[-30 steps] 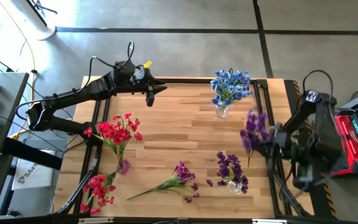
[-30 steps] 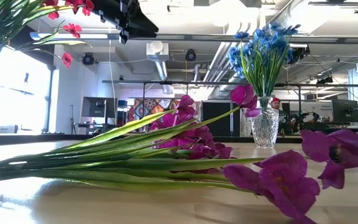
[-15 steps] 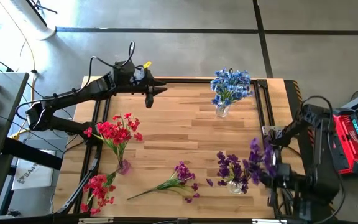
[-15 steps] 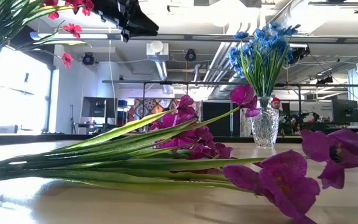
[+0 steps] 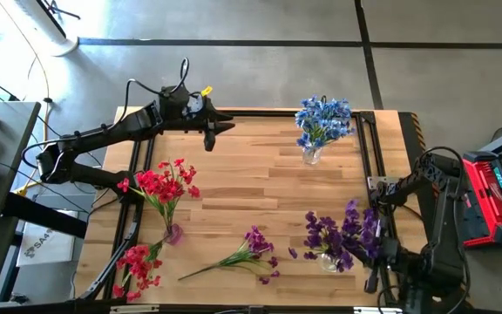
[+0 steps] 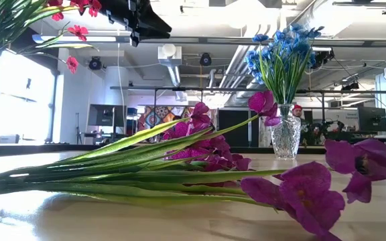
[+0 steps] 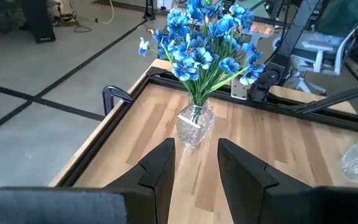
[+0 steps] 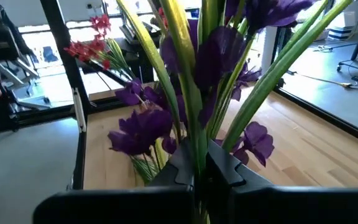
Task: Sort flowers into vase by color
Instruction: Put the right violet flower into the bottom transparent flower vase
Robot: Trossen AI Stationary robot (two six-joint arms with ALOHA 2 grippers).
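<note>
**Purple spray at vase mouth: snag risk**

Right gripper (image 8: 197, 171) is clamped on a purple spray (image 5: 362, 228), held just beside the purple-filled vase (image 5: 328, 259) at the table's near right. Likely fault: the stem fouls blossoms already seated and tips the light glass. Left gripper (image 7: 194, 165) waits, fingers narrowly parted, at the far edge. One purple spray (image 5: 249, 249) and one red spray (image 5: 138, 264) lie unsorted.

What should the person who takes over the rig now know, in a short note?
Right tool: shut on a purple spray, beside the purple vase.
Left tool: open, waiting at the far table edge.
Done: blue flowers in their vase; some red flowers in theirs.
Left: place the held spray; one purple spray and one red spray lie on the table.
</note>
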